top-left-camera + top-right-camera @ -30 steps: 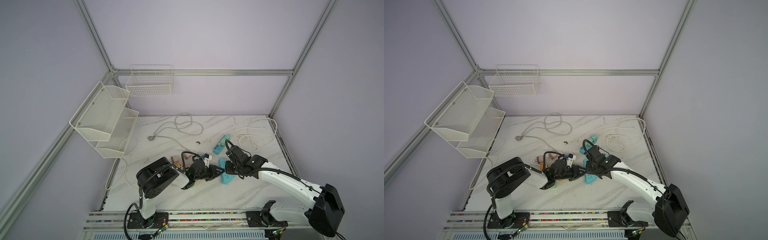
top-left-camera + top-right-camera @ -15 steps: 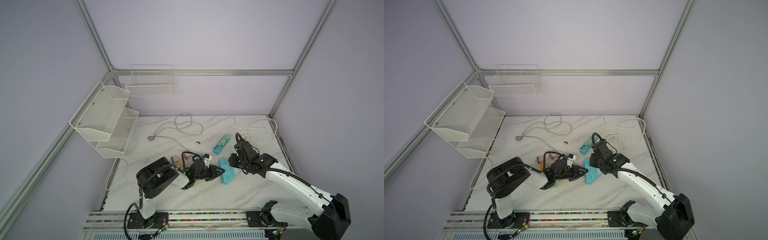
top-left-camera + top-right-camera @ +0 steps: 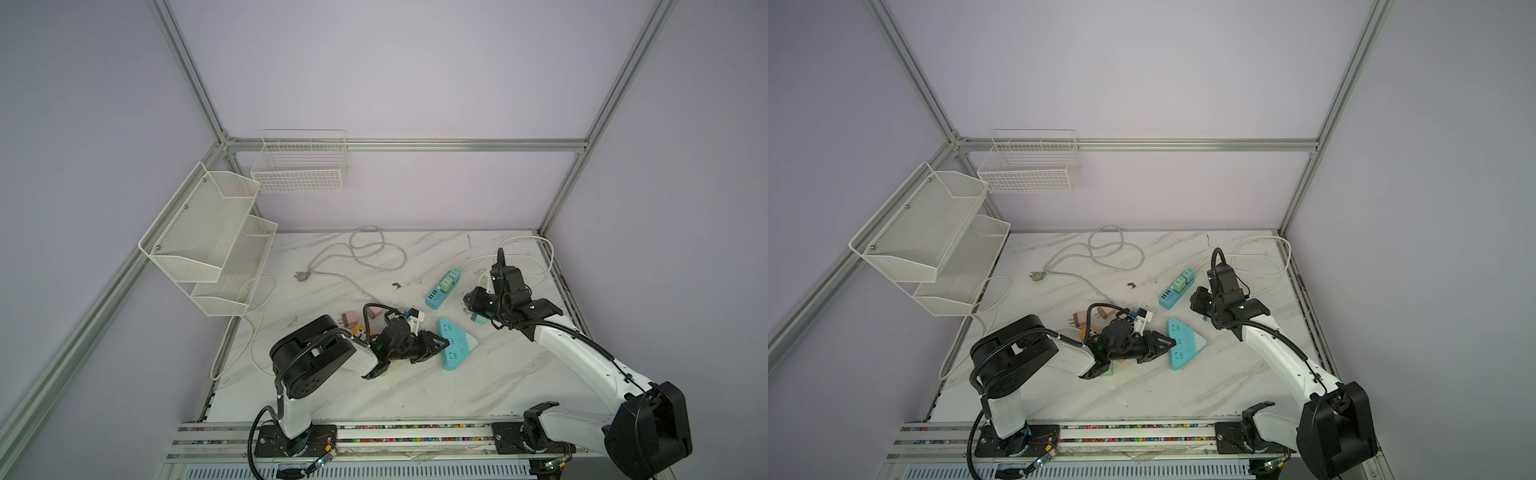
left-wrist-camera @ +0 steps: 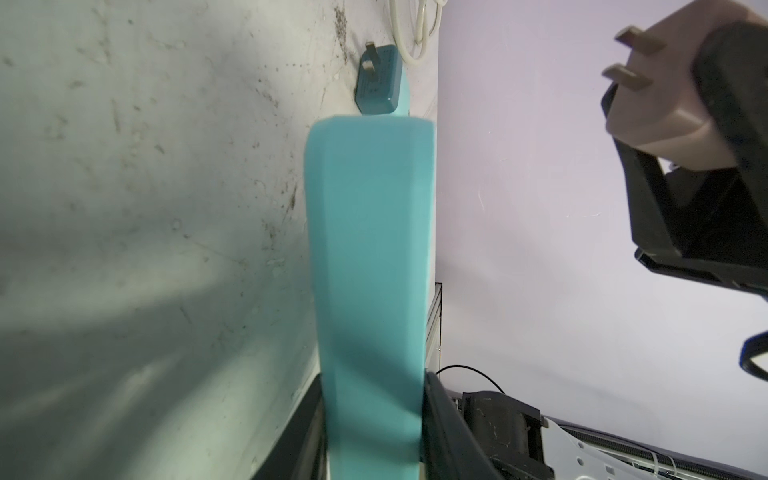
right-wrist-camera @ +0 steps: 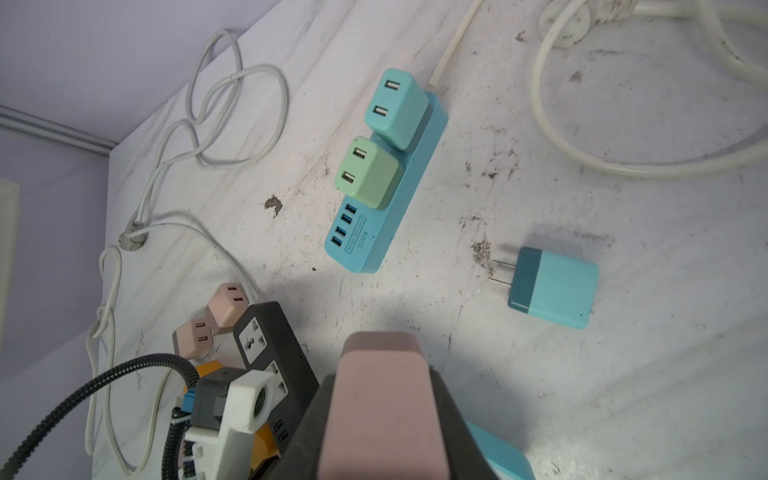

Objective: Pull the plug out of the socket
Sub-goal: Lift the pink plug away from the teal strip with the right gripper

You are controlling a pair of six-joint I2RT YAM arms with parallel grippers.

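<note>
Showing matt pink plastic on the plug (image 5: 384, 411), smooth turquoise plastic on the socket (image 3: 457, 345), a scuffed, grimy marble-look tabletop (image 5: 623, 395), white-coated wire mesh baskets (image 3: 199, 224)

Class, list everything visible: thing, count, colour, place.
Table: one, white marble, underneath.
Triangular strip: one, teal, front centre.
Long strip: one, blue, behind it.
Plugged adapters: two, teal and green, on long strip.
Loose adapter: one, two-tone teal, beside long strip.
Black strip: one, black, front left.
Small adapters: two, pink, beside black strip.
Cables: three, whitish, rear centre, rear right, left edge.
Racks: two, white, left and back walls.
Plug: one, pink, in right gripper.
Left gripper: one, black, fingers on triangular strip.
Right gripper: one, black, shut on plug.
</note>
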